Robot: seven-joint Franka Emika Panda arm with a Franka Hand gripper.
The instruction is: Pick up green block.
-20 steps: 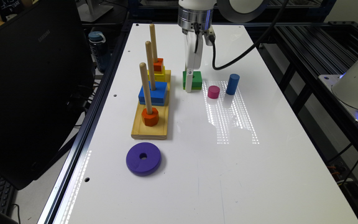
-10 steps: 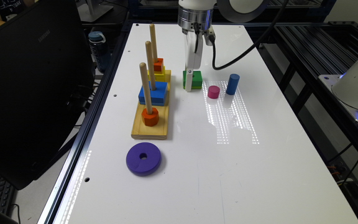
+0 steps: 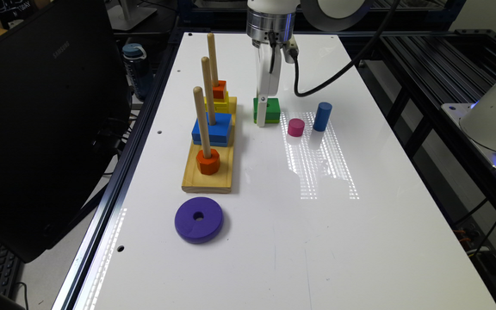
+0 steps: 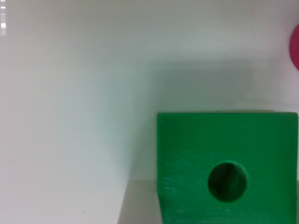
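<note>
The wooden peg base [image 3: 209, 181] carries orange, blue and yellow pieces on its pegs. The green block [image 3: 270, 110] lies on the table [image 3: 274, 241] beside it, under the gripper [image 3: 261, 118]; jaw state cannot be told. Nothing has moved since earlier.

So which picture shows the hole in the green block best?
The wrist view: the green block is close up there, seen from above, and its round hole is plain to see. In the exterior view the green block is small, far off and partly behind the white gripper, so its hole is hidden.
</note>
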